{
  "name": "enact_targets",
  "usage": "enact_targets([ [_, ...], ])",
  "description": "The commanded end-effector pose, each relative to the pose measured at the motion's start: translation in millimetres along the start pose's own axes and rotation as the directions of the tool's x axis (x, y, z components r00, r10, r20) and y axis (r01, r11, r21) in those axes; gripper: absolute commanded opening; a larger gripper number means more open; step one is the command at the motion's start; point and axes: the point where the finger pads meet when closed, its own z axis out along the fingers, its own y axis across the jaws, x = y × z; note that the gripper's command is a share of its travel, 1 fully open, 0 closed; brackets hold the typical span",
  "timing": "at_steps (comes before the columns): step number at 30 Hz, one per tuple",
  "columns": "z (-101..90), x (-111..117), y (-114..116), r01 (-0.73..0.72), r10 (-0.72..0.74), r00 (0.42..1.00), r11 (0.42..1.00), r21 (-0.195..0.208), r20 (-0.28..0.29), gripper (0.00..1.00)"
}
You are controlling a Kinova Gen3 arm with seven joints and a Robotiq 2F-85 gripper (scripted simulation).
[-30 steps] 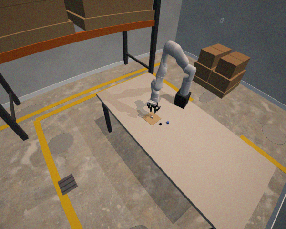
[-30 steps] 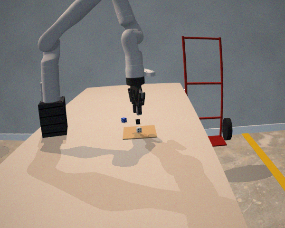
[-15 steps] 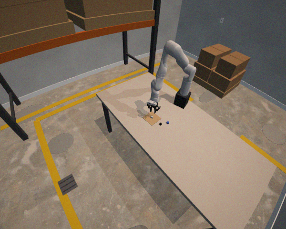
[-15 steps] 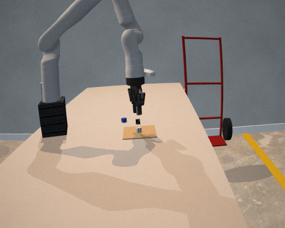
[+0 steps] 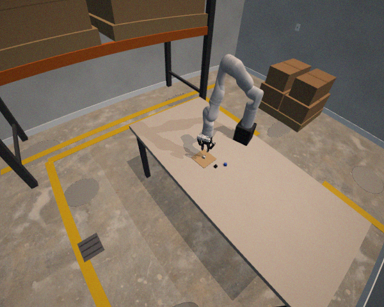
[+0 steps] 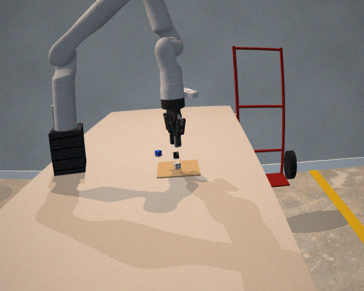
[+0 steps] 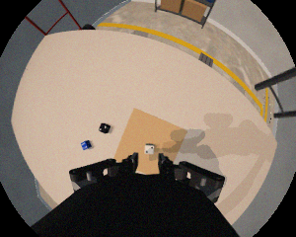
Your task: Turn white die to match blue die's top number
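The white die [image 5: 203,156] [image 6: 177,165] [image 7: 148,149] lies on the tan mat [image 5: 208,162] [image 6: 165,173] [image 7: 138,125], near the mat's middle. The blue die [image 5: 224,164] [image 6: 158,153] [image 7: 87,145] and the black die [image 5: 215,165] [image 6: 176,154] [image 7: 105,128] lie on the table just off the mat, apart from each other. My gripper [image 5: 206,149] [image 6: 176,144] [image 7: 148,158] hangs a short way above the white die, pointing down. Its fingers stand partly apart with nothing between them. The dice's top numbers are too small to read.
The arm's black base [image 5: 244,133] [image 6: 67,151] stands on the table [image 5: 268,204] beyond the blue die. A red hand truck [image 6: 259,106] stands off the table's side. The table edge runs close to the mat in the top view.
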Motion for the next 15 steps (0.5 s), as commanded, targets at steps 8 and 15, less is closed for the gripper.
enact_targets([
  [8, 5.8, 0, 0, 0.0, 0.0, 1.0, 1.0, 0.0, -0.001, 0.35],
  [15, 13.3, 0, 0, 0.0, 0.0, 1.0, 1.0, 0.0, -0.001, 0.35],
])
